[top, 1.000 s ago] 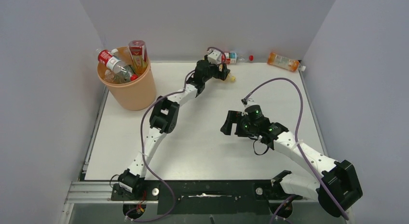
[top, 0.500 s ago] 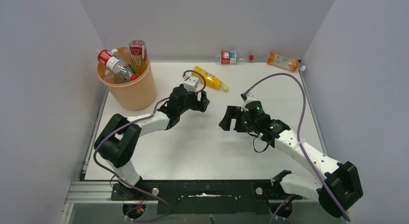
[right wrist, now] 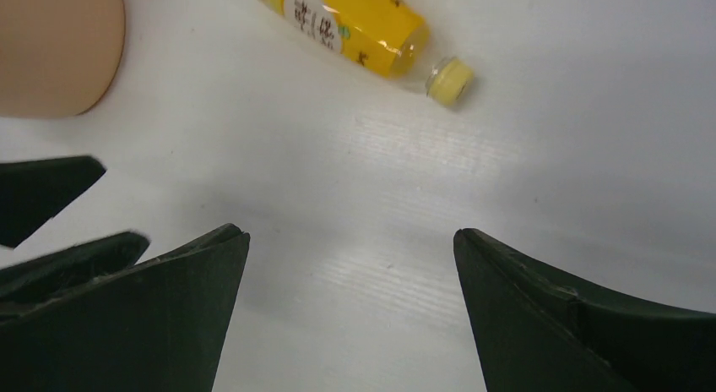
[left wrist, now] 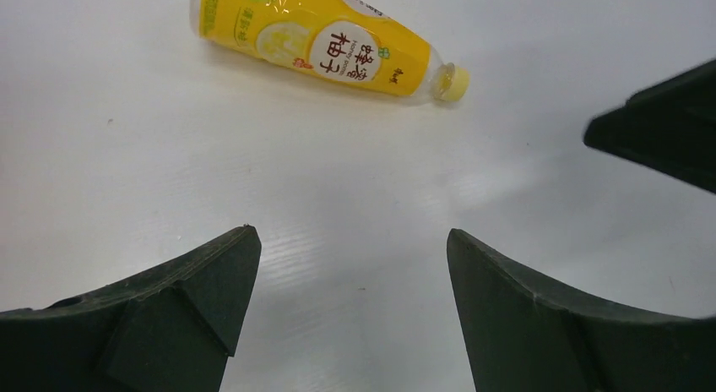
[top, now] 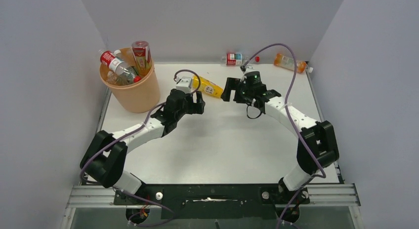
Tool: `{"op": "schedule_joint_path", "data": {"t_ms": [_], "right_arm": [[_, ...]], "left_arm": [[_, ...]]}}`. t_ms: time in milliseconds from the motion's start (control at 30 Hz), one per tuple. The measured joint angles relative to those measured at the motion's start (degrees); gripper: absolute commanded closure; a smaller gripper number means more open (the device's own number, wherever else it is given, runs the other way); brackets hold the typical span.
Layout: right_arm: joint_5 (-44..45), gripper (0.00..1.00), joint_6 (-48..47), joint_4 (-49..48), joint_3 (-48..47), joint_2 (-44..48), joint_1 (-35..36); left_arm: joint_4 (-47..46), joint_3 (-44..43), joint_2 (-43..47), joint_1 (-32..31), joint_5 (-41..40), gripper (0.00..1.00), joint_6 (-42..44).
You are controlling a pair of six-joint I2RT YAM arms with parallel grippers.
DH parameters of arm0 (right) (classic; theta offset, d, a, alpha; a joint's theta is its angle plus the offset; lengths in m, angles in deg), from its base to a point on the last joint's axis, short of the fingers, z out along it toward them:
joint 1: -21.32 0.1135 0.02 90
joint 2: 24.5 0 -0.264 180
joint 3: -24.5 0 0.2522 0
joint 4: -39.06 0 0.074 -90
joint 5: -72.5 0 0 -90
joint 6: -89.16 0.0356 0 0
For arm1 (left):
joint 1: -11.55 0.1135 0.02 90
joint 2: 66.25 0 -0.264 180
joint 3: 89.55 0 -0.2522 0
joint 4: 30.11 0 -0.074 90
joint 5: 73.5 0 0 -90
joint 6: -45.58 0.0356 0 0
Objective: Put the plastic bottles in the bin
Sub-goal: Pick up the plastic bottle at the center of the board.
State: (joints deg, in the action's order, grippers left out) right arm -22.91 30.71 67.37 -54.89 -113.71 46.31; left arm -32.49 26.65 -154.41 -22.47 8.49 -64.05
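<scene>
A yellow-labelled plastic bottle lies on its side on the white table, cap toward the right. It shows at the top of the left wrist view and of the right wrist view. My left gripper is open and empty, just short of the bottle. My right gripper is open and empty too, to the right of the cap. The peach-orange bin stands at the back left with several bottles sticking out of it.
A bottle with a red and blue label lies against the back wall. An orange bottle lies in the back right corner. Grey walls close off three sides. The two grippers are close together, the other's fingers showing in each wrist view.
My left arm has drawn back from the back wall toward the middle, and the yellow bottle now lies free on the table. My right arm has swung from mid-table up to the bottle.
</scene>
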Motion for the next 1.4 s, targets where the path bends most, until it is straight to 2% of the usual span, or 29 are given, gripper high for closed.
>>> {"op": "schedule_joint_path", "data": {"t_ms": [267,533,933,1267,1400], "right_arm": [[-2.9,0.00,-8.3,-4.3,-12.1,-16.8,-2.8],[-5.8,0.00,-15.8,-7.5,-13.8,-25.8,-2.8],[-7.1,0.01,-23.6,-13.8,-10.6,-26.5,-1.6],[-15.3,0.04,-30.2,-18.4,-8.3,-26.5,-1.6],[-17.0,0.09,-30.8,-19.0,-8.2,-26.5,-1.5]], "left_arm": [[12.7,-0.7,13.1,1.2,-0.9,0.17,-4.4],[22.8,-3.2,20.9,3.0,1.5,0.16,-7.6],[30.0,-5.4,24.6,4.9,4.4,0.16,-9.3],[33.7,-5.7,25.0,6.5,5.6,0.16,-9.0],[34.4,-6.5,25.0,6.9,6.1,0.16,-8.7]]}}
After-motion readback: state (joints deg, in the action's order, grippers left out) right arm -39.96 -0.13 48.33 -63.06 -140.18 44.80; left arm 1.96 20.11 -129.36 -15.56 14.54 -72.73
